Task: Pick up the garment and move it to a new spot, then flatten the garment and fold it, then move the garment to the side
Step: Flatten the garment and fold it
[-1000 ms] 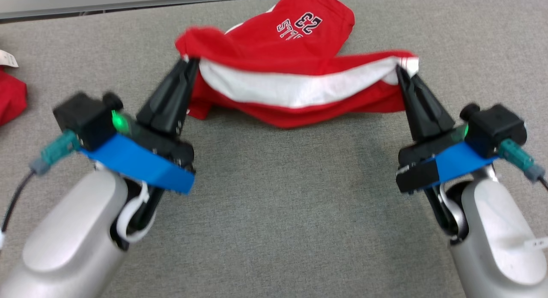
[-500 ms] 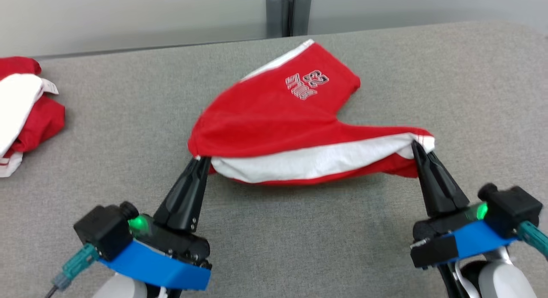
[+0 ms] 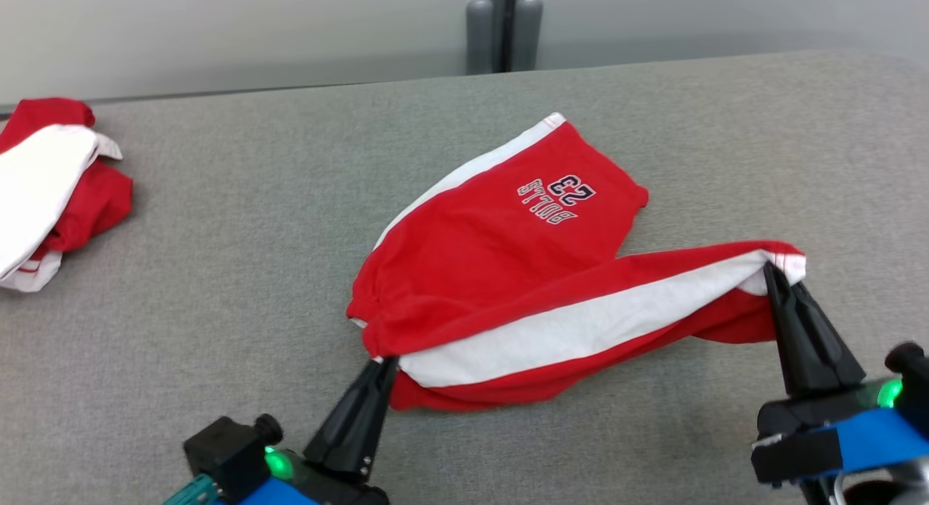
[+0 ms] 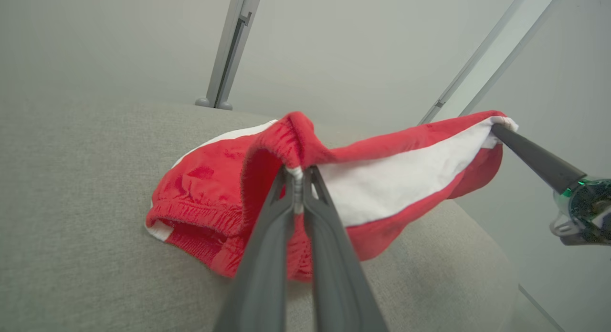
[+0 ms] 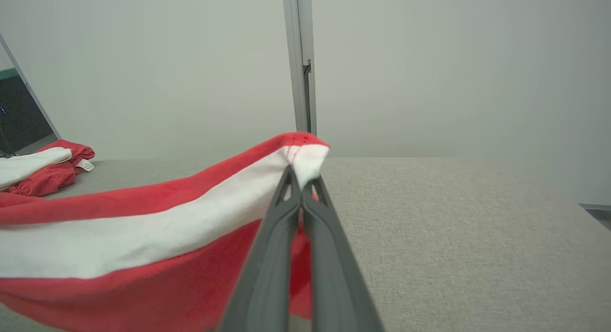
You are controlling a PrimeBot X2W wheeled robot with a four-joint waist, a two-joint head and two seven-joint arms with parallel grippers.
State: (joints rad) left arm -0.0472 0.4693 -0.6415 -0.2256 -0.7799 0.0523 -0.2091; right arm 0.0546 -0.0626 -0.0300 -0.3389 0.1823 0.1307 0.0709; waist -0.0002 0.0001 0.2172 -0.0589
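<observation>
The grey table (image 3: 218, 222) stretches away ahead of both grippers. On it lies the red garment (image 3: 508, 251), a pair of shorts with white side stripes. Its printed leg rests flat beyond the left gripper (image 3: 383, 363), and its near edge hangs stretched between the two grippers. A heap of red and white cloth (image 3: 51, 178) sits well off to the left gripper's outer side. The left gripper's fingers slant forward and inward, pinched together on the gathered waistband corner. The right gripper (image 3: 774, 271) points forward, tilted slightly inward. Its fingers are clamped tight on the white-striped hem end, which is raised off the table.
</observation>
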